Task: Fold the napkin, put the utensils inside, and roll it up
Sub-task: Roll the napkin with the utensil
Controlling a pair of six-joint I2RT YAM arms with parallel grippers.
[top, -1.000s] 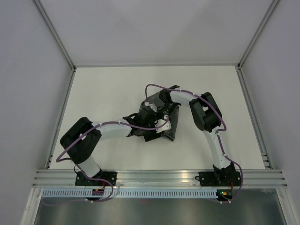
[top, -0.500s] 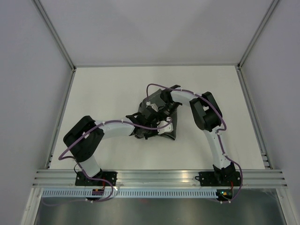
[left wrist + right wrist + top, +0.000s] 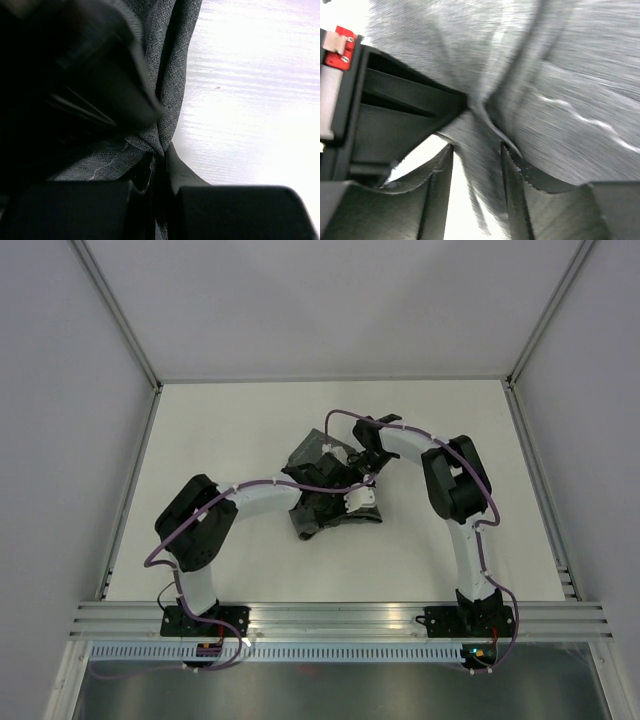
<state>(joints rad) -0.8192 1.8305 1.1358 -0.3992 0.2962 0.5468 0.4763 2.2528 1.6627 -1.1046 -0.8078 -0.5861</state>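
The napkin (image 3: 330,517) lies in a crumpled heap near the middle of the white table (image 3: 220,440), a little right of centre in the view from above. It is not flat; several folds stand up and cross each other.

Both arms meet over it. The left gripper (image 3: 161,152) comes in from the lower left, and its own camera shows the two dark fingers (image 3: 181,172) pressed together on a pinched fold of the grey cloth, with bright table to the right of it.

The right gripper (image 3: 476,147) reaches down from the upper right. Its camera is blurred. A strip of the cloth runs between its two fingers (image 3: 437,192), which stand a narrow way apart. A little white table shows beside the strip, so I cannot tell whether the fingers really squeeze it. In the upper left of this picture there is the dark body of the left gripper with a small red tab (image 3: 337,47), touching the same bunch of cloth.
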